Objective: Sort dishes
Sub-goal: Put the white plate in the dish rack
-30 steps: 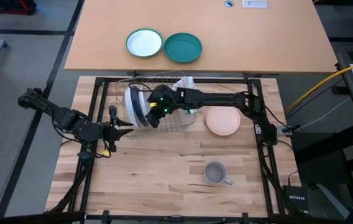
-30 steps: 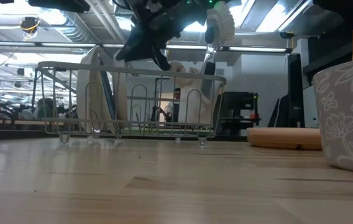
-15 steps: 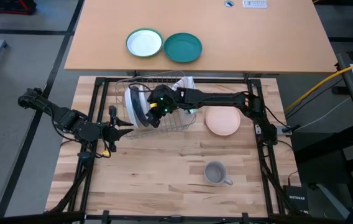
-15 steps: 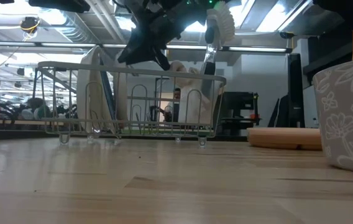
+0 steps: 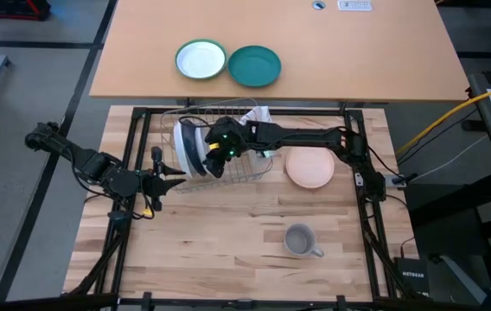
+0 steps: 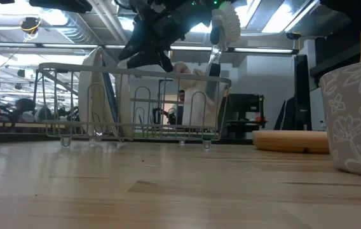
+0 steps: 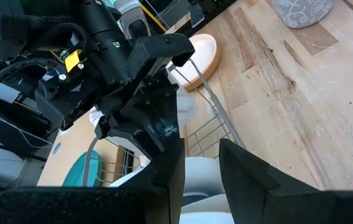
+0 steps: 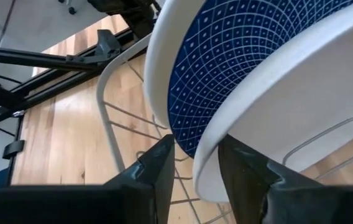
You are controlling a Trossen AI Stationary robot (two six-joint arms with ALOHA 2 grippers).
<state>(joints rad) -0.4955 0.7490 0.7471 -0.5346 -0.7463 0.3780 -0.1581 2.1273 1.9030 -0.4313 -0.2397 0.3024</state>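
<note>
A wire dish rack [image 5: 244, 170] stands at the table's far middle, with plates upright on edge in its left end: a white plate [image 8: 270, 106] and, beside it, a dark blue patterned plate [image 8: 238, 50]. My right gripper [image 5: 213, 163] reaches over the rack from the right and is opening around the white plate's rim. A tan plate [image 5: 309, 168] lies flat to the right of the rack. A grey patterned mug [image 5: 298, 239] stands nearer the front. My left gripper [image 5: 178, 176] waits open at the rack's near left corner. My right gripper has the white plate's rim [image 8: 209, 163] between its two fingers, one finger on each face. The fingers slant down from above and from the table's right. The plate stands on edge in the rack [image 6: 136, 102], next to the dark blue plate.
A green-rimmed white plate [image 5: 200, 60] and a teal plate [image 5: 254, 66] lie on the separate table beyond. Black frame rails [image 5: 142, 138] run along the table's sides. Bare wood [image 5: 211, 233] lies in front of the rack.
</note>
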